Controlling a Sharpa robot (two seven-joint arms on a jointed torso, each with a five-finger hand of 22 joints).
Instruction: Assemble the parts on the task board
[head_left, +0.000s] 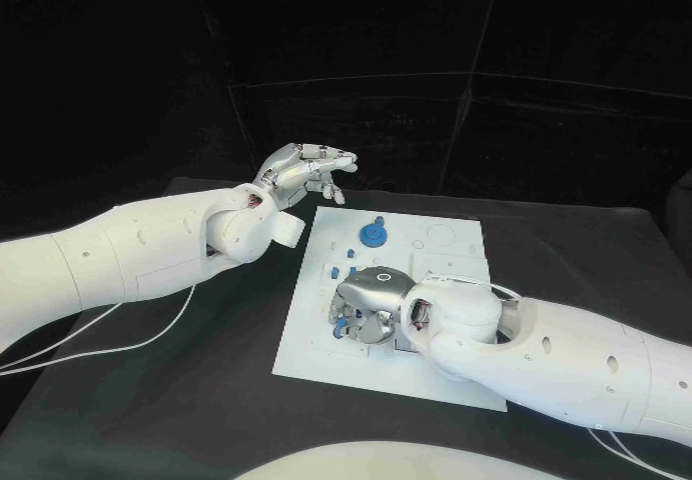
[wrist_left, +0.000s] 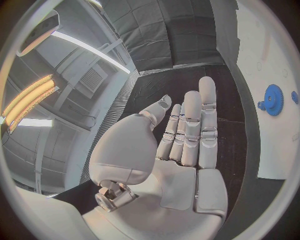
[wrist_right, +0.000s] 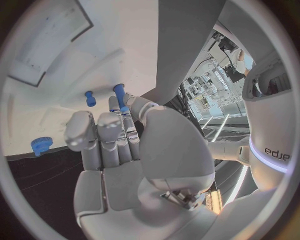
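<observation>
White and flat, the task board (head_left: 447, 375) is seen lying in the middle of the black table (head_left: 173, 400), with shallow outlines and small round holes marked in its surface. At its near part the right hand (head_left: 368, 305) is lowered over the board, fingers pointing down among several small blue parts (head_left: 340, 326). In the right wrist view a slim blue peg (wrist_right: 119, 93) is seen upright against the fingertips (wrist_right: 115, 122) of this hand, while a second short blue peg (wrist_right: 90, 98) stands just beside it and a blue toothed wheel (wrist_right: 41, 145) lies apart near the board's edge; whether the slim peg is really pinched cannot be told. Further back, more small blue pegs (head_left: 335, 270) are placed on the board, and near its far edge a blue gear (head_left: 375, 233) is lying flat. Beyond the far left corner of the board the left hand (head_left: 306, 172) is raised above the table, its fingers loosely spread and nothing held in it.
</observation>
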